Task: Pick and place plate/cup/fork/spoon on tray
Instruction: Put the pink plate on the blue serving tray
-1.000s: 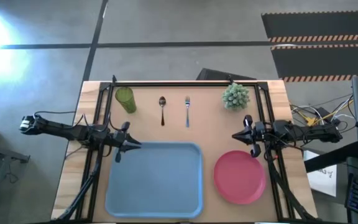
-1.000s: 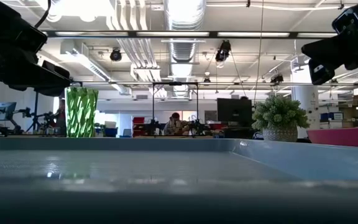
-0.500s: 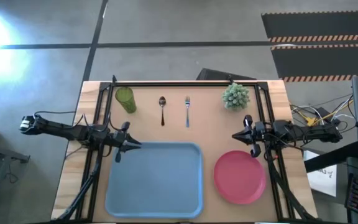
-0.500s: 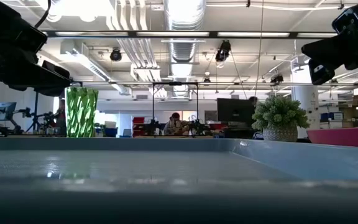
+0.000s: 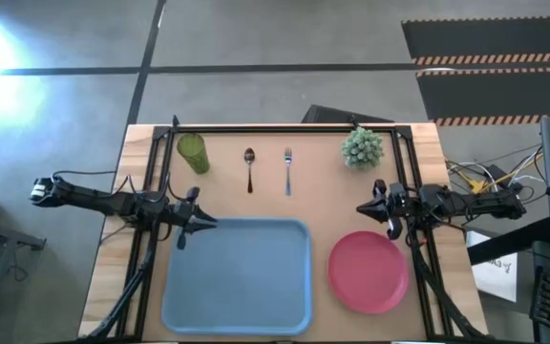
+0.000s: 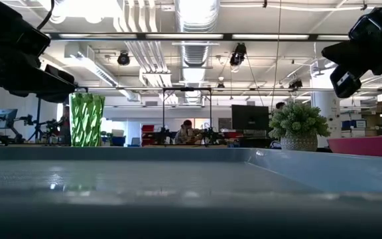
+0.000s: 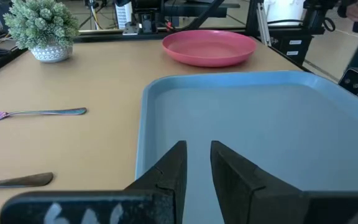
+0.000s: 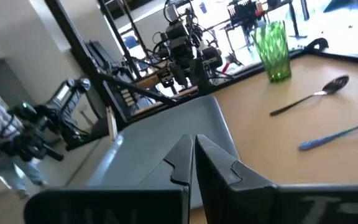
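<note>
- The left gripper point(image 5: 185, 232) hovered at the left edge of the tray, its fingers parted by a narrow gap with nothing between them.
- The cup point(image 5: 192, 152) stood upright near the far-left corner of the table, well apart from the tray. It looked light, with ribbed walls, so a gentle pinch across the rim or body would probably suit it (too hard a squeeze might flex the thin plastic).
- The tray point(image 5: 240, 319) lay at the near middle of the table with nothing on it; it looked stiff and smooth, so things set down on it might slide.
- The spoon point(image 5: 249, 168) lay flat beyond the tray's far edge; thin, rigid metal, probably best pinched across the handle.
- The fork point(image 5: 287, 170) lay just beside the spoon, parallel to it, and would likely handle the same way (both sit so low that the fingertips must nearly meet the table).
- The plate point(image 5: 368, 270) rested on the table right of the tray, close but apart. Stiff, light and slick; its rim seemed the only place to take hold.
- The right gripper point(image 5: 381, 207) hung over the table just beyond the plate's far rim, fingers pressed together on nothing.
</note>
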Controlling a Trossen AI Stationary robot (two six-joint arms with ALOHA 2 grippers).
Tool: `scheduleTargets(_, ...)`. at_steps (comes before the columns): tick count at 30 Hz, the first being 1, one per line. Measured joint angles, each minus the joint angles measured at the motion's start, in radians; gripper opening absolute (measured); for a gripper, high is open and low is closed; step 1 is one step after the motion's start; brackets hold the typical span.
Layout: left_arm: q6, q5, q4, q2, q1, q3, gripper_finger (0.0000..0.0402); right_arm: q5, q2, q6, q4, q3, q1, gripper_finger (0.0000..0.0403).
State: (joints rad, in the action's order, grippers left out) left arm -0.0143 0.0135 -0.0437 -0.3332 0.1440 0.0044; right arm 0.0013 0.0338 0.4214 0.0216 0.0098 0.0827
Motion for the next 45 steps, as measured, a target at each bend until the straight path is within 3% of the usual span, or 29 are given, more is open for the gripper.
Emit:
scheduleTargets(8,0.009,0.001,0.000,0.000,0.000,0.000,0.0056,0.007,0.000,0.035,0.009,0.000,0.000,0.0009)
scheduleTargets(15,0.188,0.042,0.000,0.000,0.000,0.000,0.0056,0.153,0.000,0.222,0.025,0.000,0.000,0.0009)
scheduleTargets(19,0.313,0.068,0.000,0.000,0.000,0.000,0.0056,0.157,0.000,0.292,0.025,0.000,0.000,0.0009)
scheduleTargets(24,0.314,0.068,0.000,0.000,0.000,0.000,0.0056,0.159,0.000,0.338,0.025,0.000,0.000,0.0009)
scheduleTargets(42,0.314,0.067,-0.001,0.000,0.000,0.000,0.0056,0.186,0.000,0.278,0.043,0.000,0.000,0.0009)
scheduleTargets(45,0.418,0.081,-0.001,0.000,0.000,0.000,0.0056,0.185,0.000,0.278,0.043,0.000,0.000,0.0009)
